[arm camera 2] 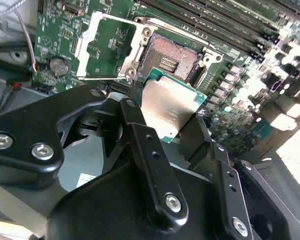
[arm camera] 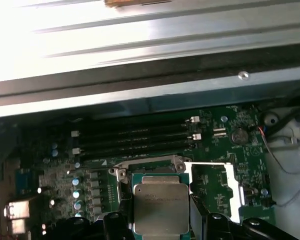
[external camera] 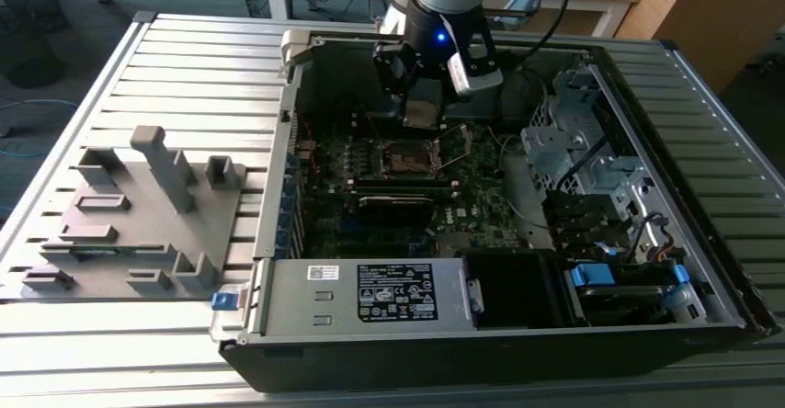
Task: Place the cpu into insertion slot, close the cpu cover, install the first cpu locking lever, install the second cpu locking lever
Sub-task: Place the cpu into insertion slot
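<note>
My gripper is shut on the cpu, a flat square chip with a dull grey top, and holds it by two opposite edges. The cpu hangs a little above the motherboard, just beside the open insertion slot, whose contact field lies bare. In the first wrist view the cpu hides most of the slot. The cpu cover, a thin silvery frame with a large window, is flipped open and stands tilted up beside the slot; it is also seen in the first wrist view. One black finger presses the chip's edge.
The open computer case lies on a slatted metal table. A grey power box with a white label fills its near end, a drive cage its right. Memory slots run beside the socket. A grey fixture plate stands left.
</note>
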Motion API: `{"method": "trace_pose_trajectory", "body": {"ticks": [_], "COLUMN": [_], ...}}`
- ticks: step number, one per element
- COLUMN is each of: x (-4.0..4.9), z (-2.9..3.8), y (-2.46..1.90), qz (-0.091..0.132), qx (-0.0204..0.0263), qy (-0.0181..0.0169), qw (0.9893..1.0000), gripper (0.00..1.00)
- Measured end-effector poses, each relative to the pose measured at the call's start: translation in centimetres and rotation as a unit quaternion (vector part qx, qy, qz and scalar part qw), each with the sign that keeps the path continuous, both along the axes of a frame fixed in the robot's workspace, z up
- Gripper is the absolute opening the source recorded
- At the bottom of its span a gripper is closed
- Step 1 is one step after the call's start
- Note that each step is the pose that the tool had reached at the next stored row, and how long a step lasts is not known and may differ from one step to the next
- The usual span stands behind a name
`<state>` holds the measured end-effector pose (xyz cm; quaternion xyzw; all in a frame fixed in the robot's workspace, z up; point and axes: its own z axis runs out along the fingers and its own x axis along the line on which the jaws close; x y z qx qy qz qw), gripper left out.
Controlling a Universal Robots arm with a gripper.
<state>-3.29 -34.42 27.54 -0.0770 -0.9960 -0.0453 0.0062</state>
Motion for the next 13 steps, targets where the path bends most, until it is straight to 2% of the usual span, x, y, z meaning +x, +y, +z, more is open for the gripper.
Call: {"method": "trace_pose_trajectory", "body": {"ticks": [4,8,9,13], "x": [0.0,0.0,0.0,0.0], "z": [-0.14,-0.29,-0.29,-0.31], "y": [0.0,0.0,0.0,0.0], "qz": [-0.036,-0.072,-0.077,-0.079], "qx": [0.0002,0.0,-0.0002,0.0], "qy": [-0.0001,0.0,0.0001,0.0], "qw": [0.9994,0.9974,0.997,0.9969], "gripper": [0.54,0.54,0.54,0.54]}}
